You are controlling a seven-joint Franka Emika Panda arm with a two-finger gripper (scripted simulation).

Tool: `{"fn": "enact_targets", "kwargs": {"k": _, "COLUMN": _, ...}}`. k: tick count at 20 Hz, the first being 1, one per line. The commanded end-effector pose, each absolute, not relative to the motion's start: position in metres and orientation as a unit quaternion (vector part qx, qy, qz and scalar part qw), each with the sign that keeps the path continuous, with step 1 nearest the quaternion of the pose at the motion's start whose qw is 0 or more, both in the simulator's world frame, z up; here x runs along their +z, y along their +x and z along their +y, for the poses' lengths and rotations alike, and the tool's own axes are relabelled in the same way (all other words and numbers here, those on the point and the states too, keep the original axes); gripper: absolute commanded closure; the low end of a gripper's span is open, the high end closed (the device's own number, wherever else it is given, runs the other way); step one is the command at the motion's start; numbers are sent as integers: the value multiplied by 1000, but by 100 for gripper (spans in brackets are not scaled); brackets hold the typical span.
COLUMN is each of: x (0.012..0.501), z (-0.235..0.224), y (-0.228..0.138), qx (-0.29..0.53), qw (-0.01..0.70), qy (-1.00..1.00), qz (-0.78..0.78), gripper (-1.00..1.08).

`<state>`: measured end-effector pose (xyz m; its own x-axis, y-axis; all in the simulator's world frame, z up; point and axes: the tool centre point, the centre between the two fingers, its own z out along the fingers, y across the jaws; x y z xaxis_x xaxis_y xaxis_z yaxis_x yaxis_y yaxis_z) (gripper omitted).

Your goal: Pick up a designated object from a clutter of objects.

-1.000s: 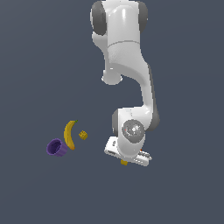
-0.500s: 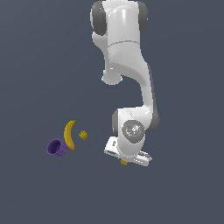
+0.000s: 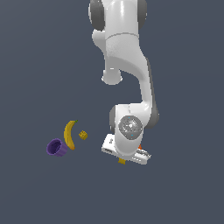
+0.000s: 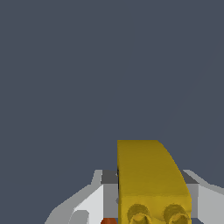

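The designated object, a small mustard-yellow elongated block with dark dots (image 4: 148,183), fills the space between my fingers in the wrist view. In the exterior view only its tip (image 3: 122,161) shows under the hand. My gripper (image 3: 123,159) is shut on it; the pale fingers (image 4: 89,203) flank it. The clutter lies to the exterior view's left: a yellow banana (image 3: 68,134), a purple cup (image 3: 56,147) and a squarer yellow cube (image 3: 83,135). A bit of orange (image 3: 139,148) peeks from behind the hand, probably the orange cup. The round can is hidden.
The arm's large white links (image 3: 127,61) rise above the hand. A flat dark grey ground (image 3: 183,183) surrounds everything.
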<state>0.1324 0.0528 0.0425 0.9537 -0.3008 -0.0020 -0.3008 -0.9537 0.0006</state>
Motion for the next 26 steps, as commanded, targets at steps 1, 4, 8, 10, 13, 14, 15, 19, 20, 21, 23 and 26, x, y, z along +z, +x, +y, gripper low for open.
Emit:
{"fn": "enact_targets", "kwargs": {"k": 1, "x": 57, "z": 45, "y": 133, "qx": 0, "qw": 0, "qy": 988, "qz": -153, "gripper": 108}}
{"fn": "enact_targets", "kwargs": {"k": 4, "x": 80, "z": 33, "y": 132, "qx": 0, "qw": 0, "qy": 988, "qz": -153, "gripper": 108}}
{"fn": "enact_targets", "kwargs": {"k": 8, "x": 119, "z": 12, "y": 131, "qx": 0, "qw": 0, "qy": 988, "qz": -153, "gripper": 108}}
{"fn": "enact_targets", "kwargs": {"k": 10, "x": 141, "z": 0, "y": 130, "qx": 0, "qw": 0, "qy": 988, "qz": -153, "gripper": 108}}
{"fn": "enact_targets", "kwargs": {"k": 13, "x": 174, "z": -18, "y": 129, "qx": 0, "qw": 0, "qy": 988, "qz": -153, "gripper": 108}}
{"fn": "enact_targets", "kwargs": {"k": 14, "x": 185, "z": -23, "y": 129, "qx": 0, "qw": -1, "qy": 988, "qz": -153, "gripper": 108}}
{"fn": "enact_targets", "kwargs": {"k": 15, "x": 196, "z": -29, "y": 129, "qx": 0, "qw": -1, "qy": 988, "qz": -153, "gripper": 108}}
{"fn": "enact_targets", "kwargs": {"k": 19, "x": 239, "z": -52, "y": 128, "qx": 0, "qw": -1, "qy": 988, "qz": -153, "gripper": 108}}
{"fn": "enact_targets", "kwargs": {"k": 20, "x": 250, "z": -57, "y": 128, "qx": 0, "qw": -1, "qy": 988, "qz": -153, "gripper": 108}}
{"fn": "enact_targets", "kwargs": {"k": 21, "x": 260, "z": -63, "y": 128, "qx": 0, "qw": -1, "qy": 988, "qz": -153, "gripper": 108}}
{"fn": "enact_targets", "kwargs": {"k": 23, "x": 281, "z": -74, "y": 128, "qx": 0, "qw": -1, "qy": 988, "qz": -153, "gripper": 108}}
{"fn": "enact_targets", "kwargs": {"k": 26, "x": 312, "z": -90, "y": 128, "qx": 0, "qw": -1, "qy": 988, "qz": -153, "gripper": 108}}
